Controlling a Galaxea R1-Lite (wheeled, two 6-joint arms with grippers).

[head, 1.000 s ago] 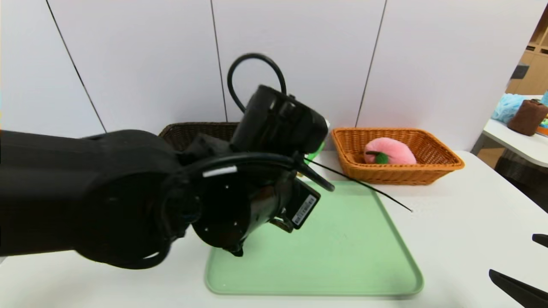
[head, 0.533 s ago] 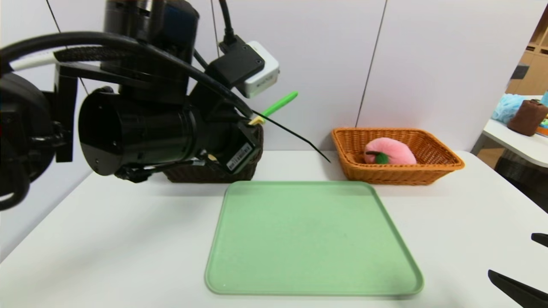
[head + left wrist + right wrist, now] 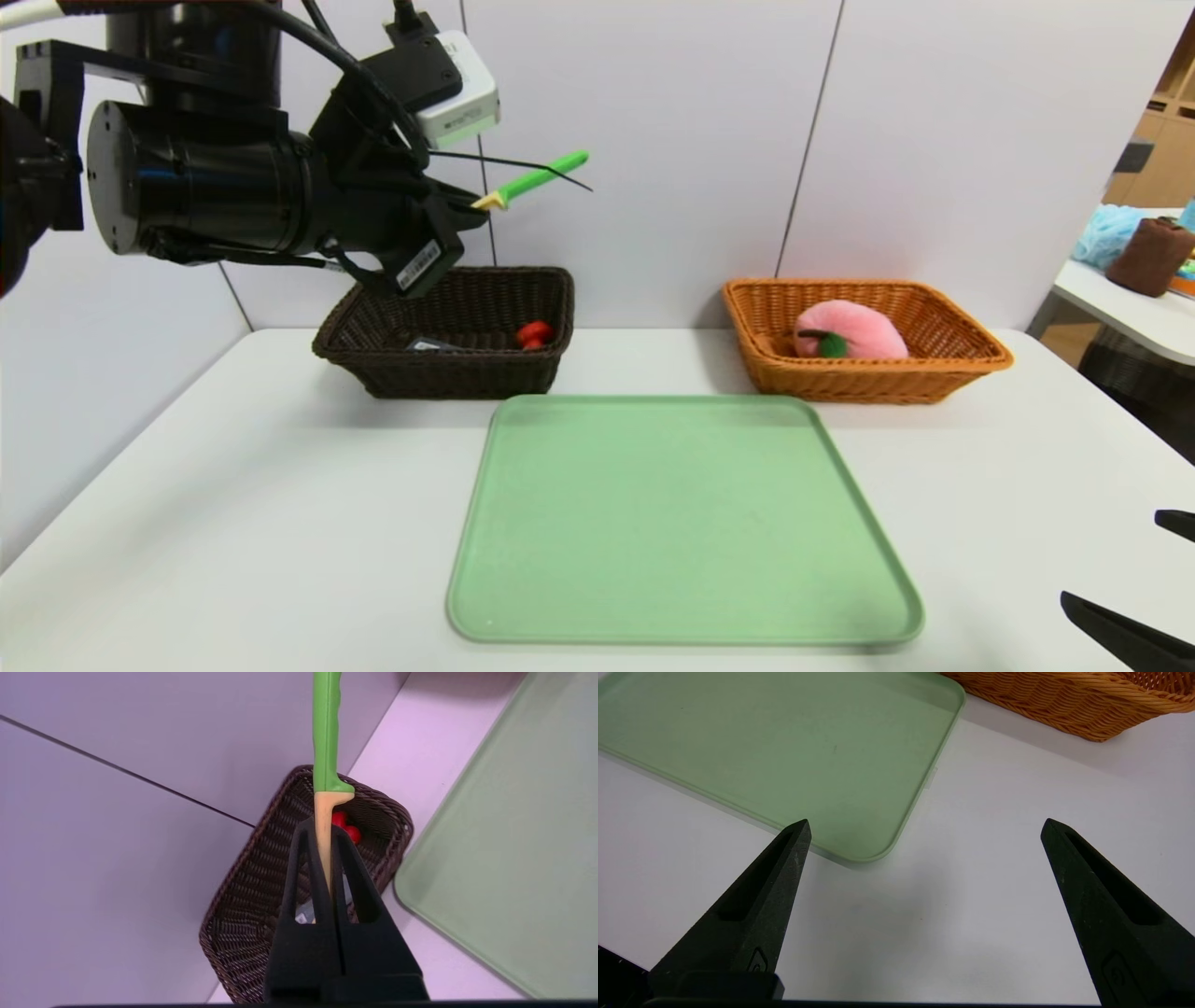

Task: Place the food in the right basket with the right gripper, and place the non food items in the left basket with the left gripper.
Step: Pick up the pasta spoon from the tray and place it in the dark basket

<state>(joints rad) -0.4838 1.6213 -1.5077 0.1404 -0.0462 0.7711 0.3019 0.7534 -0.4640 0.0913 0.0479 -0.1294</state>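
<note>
Left claw [image 3: 327, 858]: raised above the dark brown basket [image 3: 448, 369], fingers pressed together on the pale yellow blade of the toy knife [image 3: 532, 179]; the green handle sticks out past the fingertips, toward the wall.
Right claw [image 3: 924, 826]: low over the bare desk [image 3: 971, 896] at the near right corner of the green tray [image 3: 784, 742], fingers spread wide, holding nothing.
Dark brown basket: stands on the desk at the tray's far left; inside lie the red duck toy [image 3: 534, 333] at its right end and the flat grey case [image 3: 429, 344] nearer the middle.
Orange-tan basket [image 3: 971, 359]: on the desk at the tray's far right, well apart from the dark one; the pink plush peach [image 3: 854, 327] lies inside, its green leaf facing the front.
Writing: a white barcode label sits on the left arm's wrist housing, and a pale label on the grey case; the print on both is too small to read.
</note>
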